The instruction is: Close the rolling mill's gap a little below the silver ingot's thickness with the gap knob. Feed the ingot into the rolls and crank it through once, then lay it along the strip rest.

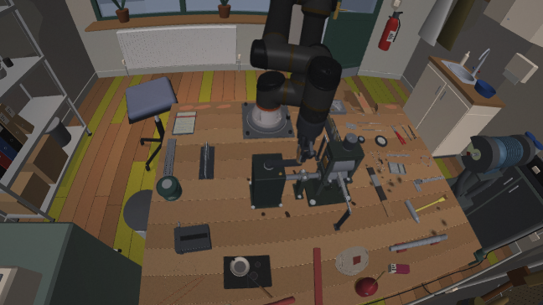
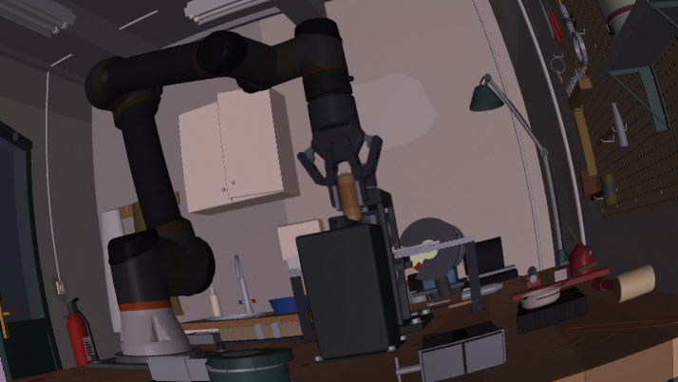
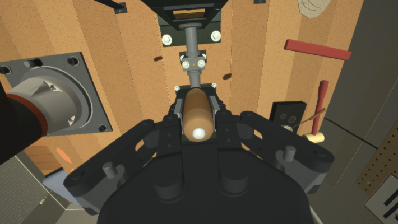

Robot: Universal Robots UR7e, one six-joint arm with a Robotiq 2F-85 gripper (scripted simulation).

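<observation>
The crank's brown wooden handle (image 3: pixel 197 112) stands upright above the black gearbox (image 2: pixel 349 285), with a pale cap at its top end. My gripper (image 3: pixel 197 117) points down and its two fingers are clamped on either side of this handle (image 2: pixel 348 195). The rolling mill (image 1: pixel 339 167) stands right of the gearbox, joined to it by a grey shaft (image 3: pixel 193 56). The round gap knob (image 1: pixel 351 142) sits on top of the mill frame. The grooved strip rest (image 1: pixel 206 160) lies on the bench left of the gearbox. The silver ingot is hidden.
A dark green round tin (image 1: pixel 169 187) sits at the bench's left edge. The arm's base plate (image 1: pixel 268 120) is behind the gearbox. A grey lever (image 1: pixel 344 203) sticks out from the mill's front. Small tools (image 1: pixel 398 167) lie scattered right of the mill.
</observation>
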